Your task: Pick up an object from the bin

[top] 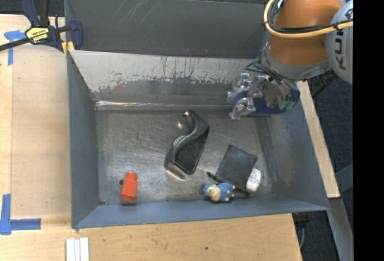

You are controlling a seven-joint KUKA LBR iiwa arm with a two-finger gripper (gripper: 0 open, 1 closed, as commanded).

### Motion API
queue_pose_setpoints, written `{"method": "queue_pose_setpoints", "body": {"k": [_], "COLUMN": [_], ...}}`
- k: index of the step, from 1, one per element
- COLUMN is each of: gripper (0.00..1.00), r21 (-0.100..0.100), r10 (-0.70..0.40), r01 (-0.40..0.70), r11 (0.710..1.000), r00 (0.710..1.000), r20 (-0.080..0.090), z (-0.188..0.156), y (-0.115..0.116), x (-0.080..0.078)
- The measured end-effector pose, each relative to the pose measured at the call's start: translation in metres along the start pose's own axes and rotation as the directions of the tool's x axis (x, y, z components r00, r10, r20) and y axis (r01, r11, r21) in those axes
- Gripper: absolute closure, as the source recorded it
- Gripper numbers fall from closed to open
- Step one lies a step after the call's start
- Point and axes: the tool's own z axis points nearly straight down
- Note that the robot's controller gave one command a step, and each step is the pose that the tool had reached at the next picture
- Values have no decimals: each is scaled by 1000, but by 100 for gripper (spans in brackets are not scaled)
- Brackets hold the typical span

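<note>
The two-finger gripper (240, 101) is seen at the far right of the grey metal bin (81, 134), close to the foot of the scratched back wall, and no loose thing is seen on the bare floor directly beneath it. Whether it is open, closed or holding anything cannot be told. No thing is therefore singled out yet, and the candidates are all found nearer the front. A curved black object with a silver metal edge (189, 147) lies mid-floor. A flat black rectangular pad (235, 165) lies to its right, nearest the gripper. A small white cylindrical piece (254, 180) touches or nearly touches that pad's lower right corner, and a small blue-and-yellow toy figure (218, 192) lies just below the pad. A small orange-red block (129, 187) lies well apart at the front left. If a descent is made where the gripper now hangs, an empty closure on bare floor is judged likely, or a scrape against the sloped wall. If the pad is chosen, a slip is likely because it lies flat. The white piece or the toy could be nudged or caught alongside it.
</note>
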Motion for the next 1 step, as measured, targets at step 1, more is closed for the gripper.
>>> {"method": "queue_pose_setpoints", "body": {"k": [1], "gripper": [100], "r21": [-1], "r10": [-16], "r01": [16], "r11": [1000], "r00": [1000], "r20": [1], "z": [-99], "y": [10], "x": [2]}}
